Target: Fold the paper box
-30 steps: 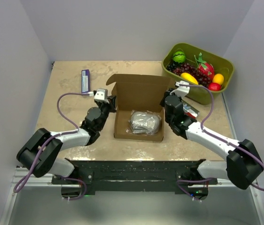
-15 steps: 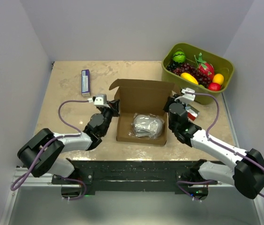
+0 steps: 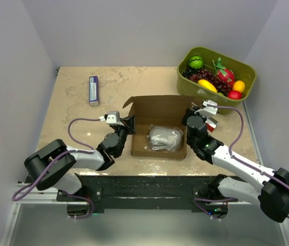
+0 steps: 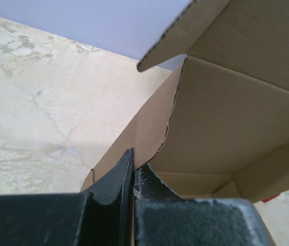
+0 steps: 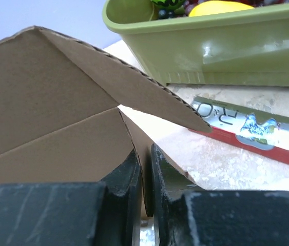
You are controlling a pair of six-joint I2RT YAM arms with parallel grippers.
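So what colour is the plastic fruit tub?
The plastic tub is olive green; right wrist view best.

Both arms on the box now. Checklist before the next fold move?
1. Left jaws clamped on the left side wall of the brown cardboard mailer box: ok, the left wrist view shows the wall pinched between them.
2. Right jaws clamped on the right side wall: ok, seen in the right wrist view.
3. Lid open, standing at the far edge with its side flaps free: ok.
4. Grey wrapped bundle lying inside the box base, close to the right wall: ok.
5. Red-and-silver flat packet clear of the right wall and lid flap: cannot tell, it lies close beside them.
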